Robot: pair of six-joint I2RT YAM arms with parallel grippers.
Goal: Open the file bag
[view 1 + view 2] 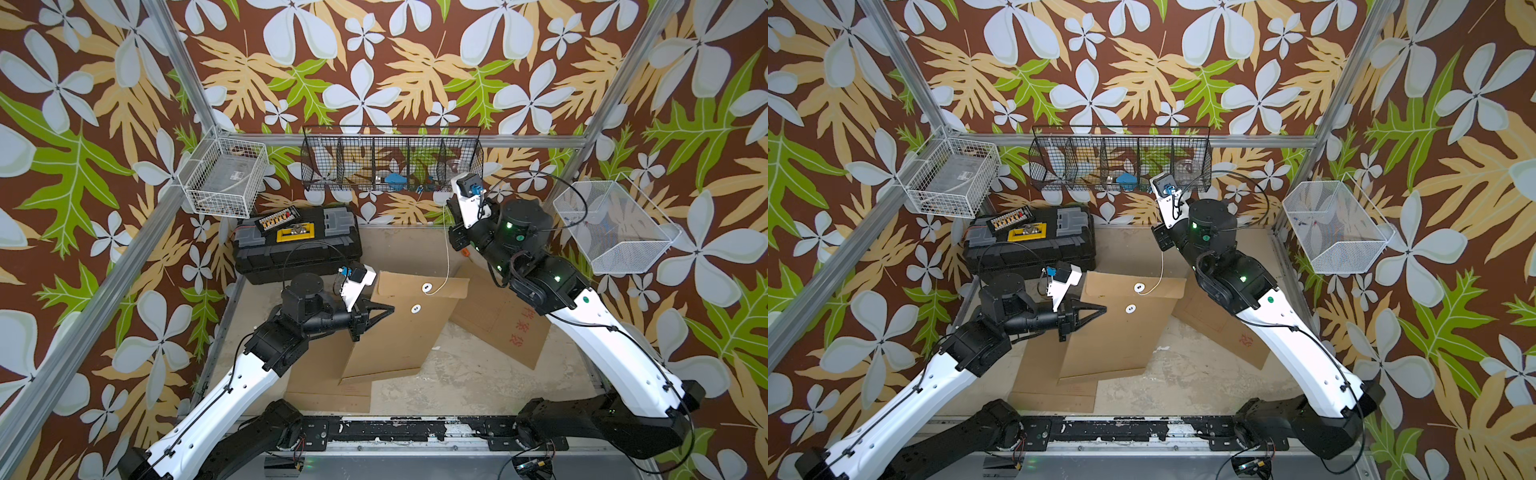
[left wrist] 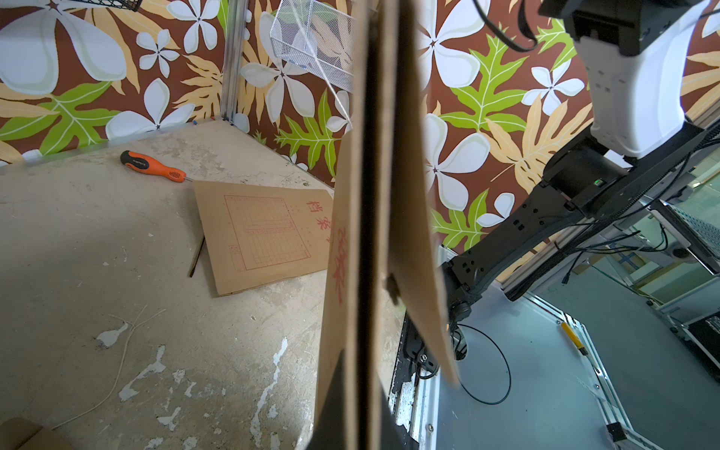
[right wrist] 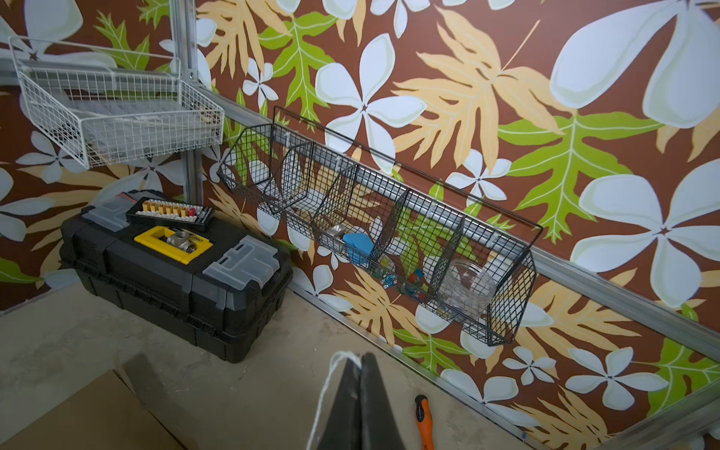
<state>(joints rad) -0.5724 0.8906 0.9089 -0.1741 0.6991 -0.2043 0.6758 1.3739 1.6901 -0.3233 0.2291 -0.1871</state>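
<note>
Your left gripper [image 1: 390,308] clamps the file bag [image 1: 397,343] by its edge. Your right gripper [image 3: 360,364] pinches the string [image 1: 446,262], which runs down to the upper flap disc [image 1: 427,287].

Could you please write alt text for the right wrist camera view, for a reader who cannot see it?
The right end effector, shut, pinches a white string above a worn tabletop. Beyond it a black toolbox sits against the floral wall, near a white wire basket and a long black wire basket. An orange-handled screwdriver lies on the table nearby.
</note>
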